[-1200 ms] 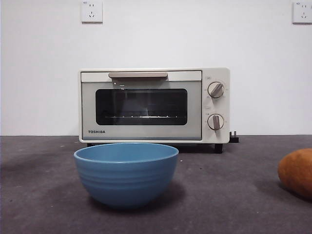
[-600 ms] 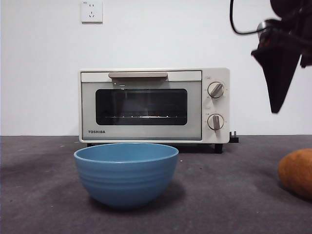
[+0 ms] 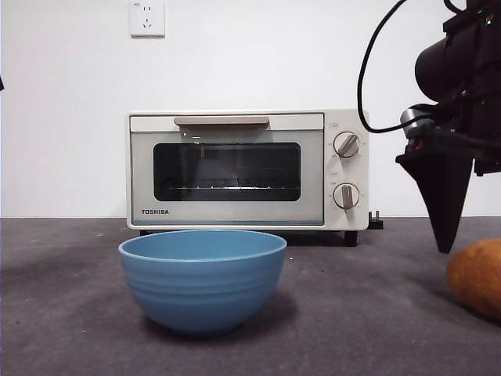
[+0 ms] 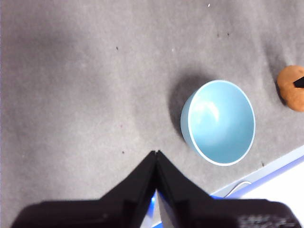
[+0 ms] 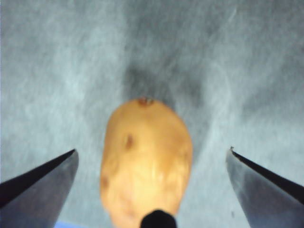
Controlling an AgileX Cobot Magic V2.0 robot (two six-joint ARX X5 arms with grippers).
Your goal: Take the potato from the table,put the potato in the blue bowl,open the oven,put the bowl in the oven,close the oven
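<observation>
- our right gripper hangs above the potato, its jaws spread wide with the potato between them in the wrist view and a clear gap on each side; nothing is grasped.
- in the front view that gripper's dark pointed tip comes down from the upper right, ending just above and beside the potato, which lies on the table at the right edge.
- our left gripper is up high over the table, jaws pressed together to a point and holding nothing; the blue bowl sits off to one side below it.
- the blue bowl stands upright and empty on the table in front of the oven, well apart from the potato.
- the oven door is closed, its beige handle along the top and two knobs at the right.
</observation>
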